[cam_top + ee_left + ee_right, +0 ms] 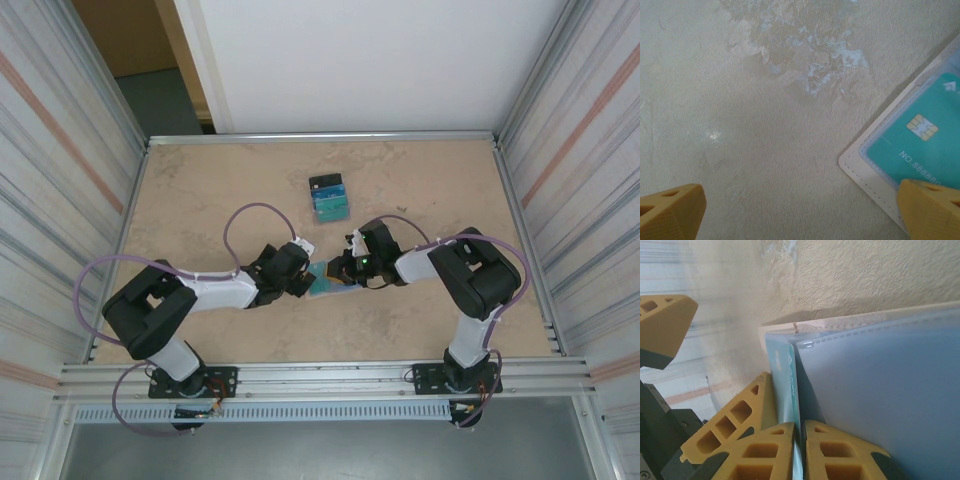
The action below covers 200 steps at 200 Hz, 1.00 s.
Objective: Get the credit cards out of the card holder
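Both arms are meeting mid-table (200, 190); the holder (326, 283) is lying open between them, near the front half of the surface; well behind it a pile (329, 197) of black, blue and teal pieces is sitting on its own.

The left gripper (303, 268) is hanging just left of the holder with its jaws spread wide and gripping nothing; from its wrist, the left gripper (800, 200) is showing one yellow tip over bare table and the other over the holder's (865, 170) pale stitched edge; whether that tip is touching, I cannot tell; a teal card (920, 135) with a gold chip is lying under the clear pocket.

The right gripper (343, 270) is coming in from the holder's right side; up close, the right gripper (799, 427) has its jaws nearly closed around the teal card (791, 385), seen edge-on and standing beside the holder's (880, 390) pale blue sleeve.
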Tool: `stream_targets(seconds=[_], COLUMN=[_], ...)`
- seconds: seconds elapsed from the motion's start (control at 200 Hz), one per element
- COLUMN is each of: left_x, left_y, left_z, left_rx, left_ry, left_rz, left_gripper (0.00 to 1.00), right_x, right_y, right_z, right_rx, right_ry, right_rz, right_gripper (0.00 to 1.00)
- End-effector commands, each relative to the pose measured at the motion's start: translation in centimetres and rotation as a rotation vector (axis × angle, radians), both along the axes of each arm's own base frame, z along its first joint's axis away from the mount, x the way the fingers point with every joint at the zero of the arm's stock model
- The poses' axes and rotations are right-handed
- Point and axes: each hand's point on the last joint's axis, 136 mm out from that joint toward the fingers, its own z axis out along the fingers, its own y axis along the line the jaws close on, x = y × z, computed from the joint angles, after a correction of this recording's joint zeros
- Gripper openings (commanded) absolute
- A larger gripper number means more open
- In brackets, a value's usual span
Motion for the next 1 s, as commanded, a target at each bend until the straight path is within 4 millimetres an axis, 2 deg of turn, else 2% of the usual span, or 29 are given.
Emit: stream_targets(seconds=[0.0, 0.281, 0.997], left_x=[-0.2, -0.2, -0.2], left_y=[0.3, 0.6, 0.9], left_z=[-0.9, -0.8, -0.7], left_rx=[0.031, 0.037, 0.049], left_ry=[0.030, 0.023, 0.014], left_rz=[0.007, 0.015, 0.025], left_gripper=[0.99, 0.99, 0.99], right_x=[-0.5, -0.3, 0.0], right_y=[0.9, -0.8, -4.6], right_z=[0.3, -0.2, -0.2], right_rx=[0.009, -0.061, -0.226], right_ry=[-0.001, -0.007, -0.060], right_rz=[0.046, 0.011, -0.029], right_gripper=[0.11, 0.06, 0.05])
